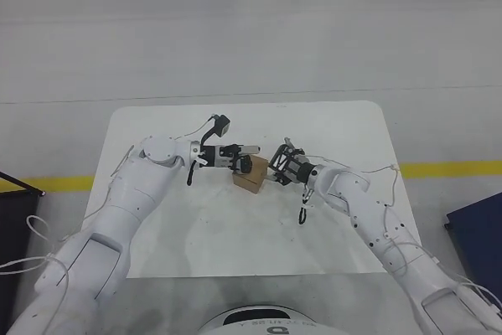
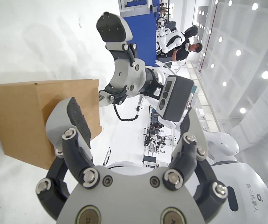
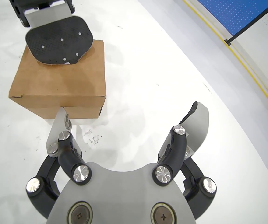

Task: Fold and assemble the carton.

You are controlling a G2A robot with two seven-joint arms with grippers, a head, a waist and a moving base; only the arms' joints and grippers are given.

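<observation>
One brown carton (image 1: 251, 178) stands closed on the white table (image 1: 192, 243), near its middle and between two grippers; its inside is hidden. The left gripper (image 2: 130, 105) is spread wide, one pad (image 3: 59, 40) lying over the carton's top face, though whether it presses down is hard to tell. The right gripper (image 3: 129, 108) is also spread, one finger (image 3: 58, 124) against the carton's side wall, low down, the other well clear.
</observation>
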